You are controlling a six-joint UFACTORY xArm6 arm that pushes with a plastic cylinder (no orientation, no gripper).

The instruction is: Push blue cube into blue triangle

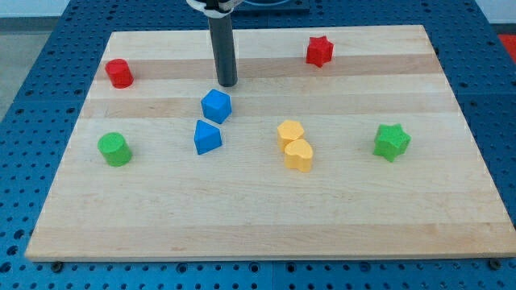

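Observation:
The blue cube (216, 105) sits on the wooden board left of centre. The blue triangle (206, 137) lies just below it, slightly to the view's left, with a narrow gap between them. My tip (227, 83) stands just above the cube toward the view's top, slightly to its right, close to it but apart.
A red cylinder (119, 72) is at upper left and a red star (319, 51) at upper right. A green cylinder (114, 149) is at left, a green star (391, 142) at right. Two yellow blocks (290, 132) (298, 155) touch near centre. The board edge (266, 256) runs along the bottom.

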